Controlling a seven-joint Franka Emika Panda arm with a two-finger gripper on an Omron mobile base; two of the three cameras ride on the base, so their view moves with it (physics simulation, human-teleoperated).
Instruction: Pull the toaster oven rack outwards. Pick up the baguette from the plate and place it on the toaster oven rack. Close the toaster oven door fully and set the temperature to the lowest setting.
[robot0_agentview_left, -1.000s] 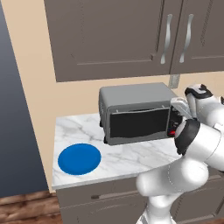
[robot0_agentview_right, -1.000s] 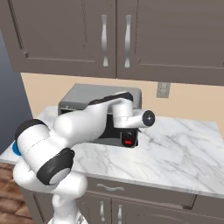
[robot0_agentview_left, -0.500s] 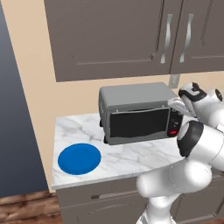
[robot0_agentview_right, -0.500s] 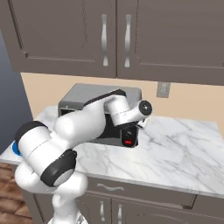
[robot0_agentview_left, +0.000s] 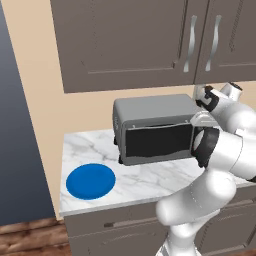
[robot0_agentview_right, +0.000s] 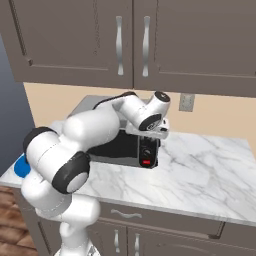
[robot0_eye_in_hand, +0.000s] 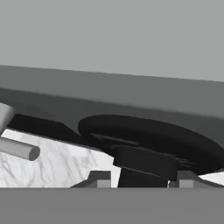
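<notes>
Since a second ago the arm's hand has swung upward at the toaster oven (robot0_agentview_left: 152, 131) centre-frame, its door (robot0_agentview_left: 159, 141) shut. Lower left, the plate (robot0_agentview_left: 90, 181) lies bare. The gripper (robot0_eye_in_hand: 143, 177) straddles a black knob (robot0_eye_in_hand: 146, 162), fingers (robot0_eye_in_hand: 99, 179) flanking it; whether they clamp it, I cannot tell

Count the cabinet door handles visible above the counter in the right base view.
2: both vertical silver handles sit side by side at the seam of the upper cabinet doors, the left handle and the right handle, above the toaster oven. None looks hidden.
</notes>
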